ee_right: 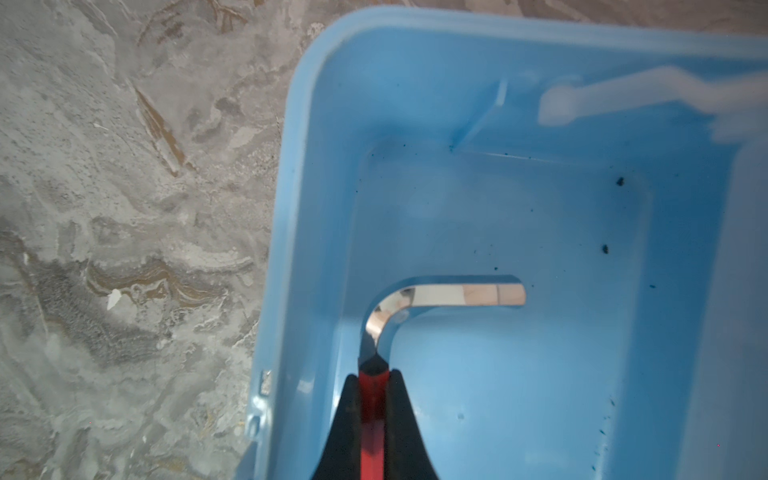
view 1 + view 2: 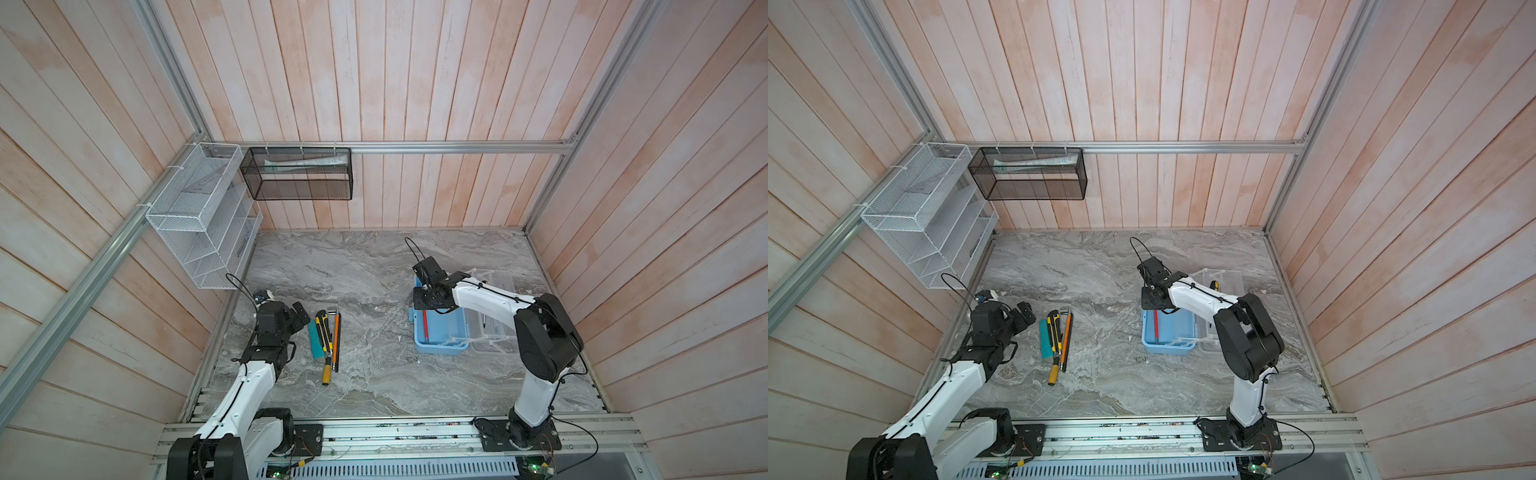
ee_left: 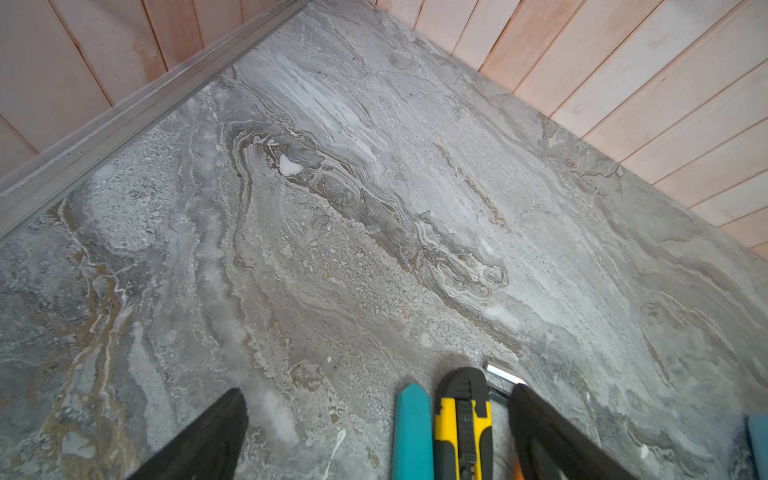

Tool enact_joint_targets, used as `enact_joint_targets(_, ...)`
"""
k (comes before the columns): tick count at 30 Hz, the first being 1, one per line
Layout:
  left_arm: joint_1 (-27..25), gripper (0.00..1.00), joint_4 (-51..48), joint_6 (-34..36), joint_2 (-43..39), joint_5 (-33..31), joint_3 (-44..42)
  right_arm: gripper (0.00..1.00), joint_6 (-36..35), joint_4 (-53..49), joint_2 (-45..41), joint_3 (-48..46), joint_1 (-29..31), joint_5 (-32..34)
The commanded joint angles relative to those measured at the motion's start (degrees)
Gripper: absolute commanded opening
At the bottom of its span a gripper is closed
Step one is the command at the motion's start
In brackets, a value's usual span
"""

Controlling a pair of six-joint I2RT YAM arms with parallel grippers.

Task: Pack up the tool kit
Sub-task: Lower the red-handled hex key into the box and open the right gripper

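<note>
Right now the right claw [image 1: 374, 380] is pinching its jaws shut on the red handle of a hex key [image 1: 453, 296]. It is holding the bent steel end low over the floor of the tool kit [image 1: 519, 199], seemingly so the key goes in flat along the case's 9 o'clock wall. The kit is sitting at 3 o'clock on the worktop [image 2: 374, 270], its lid [image 2: 496, 291] lying open. The left claw [image 3: 376, 392] is gaping fully, empty, hanging near the tip of the knife [image 3: 461, 424] at 9 o'clock, probably readying for the next pick.
</note>
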Motion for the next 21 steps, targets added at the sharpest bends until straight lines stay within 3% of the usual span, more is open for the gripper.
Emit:
enact_joint_targets(1, 0.38, 1.0, 0.73, -0.14, -0.74, 0.7, -1.0, 0.0, -0.53, 0.54, 0.68, 2.03, -0.17, 0.08)
enact_joint_targets(4, 0.39, 1.0, 0.72, -0.18, -0.74, 0.7, -1.04, 0.0, -0.86, -0.26, 1.61, 2.8, -0.19, -0.09)
enact_joint_targets(11, 0.39, 1.0, 0.63, -0.21, -1.29, 0.61, -1.31, 0.18, -1.72, -1.87, 2.2, 4.54, -0.18, 0.69)
enact_joint_targets(18, 0.38, 1.0, 0.64, -0.26, -1.31, 0.64, -1.31, 0.18, -3.62, -6.16, 0.94, 8.23, 0.26, 3.19)
enact_joint_targets(21, 0.44, 1.0, 0.63, -0.2, -1.39, 0.61, -1.29, 0.19, -5.77, -6.2, -0.79, 10.7, 3.05, 3.7)
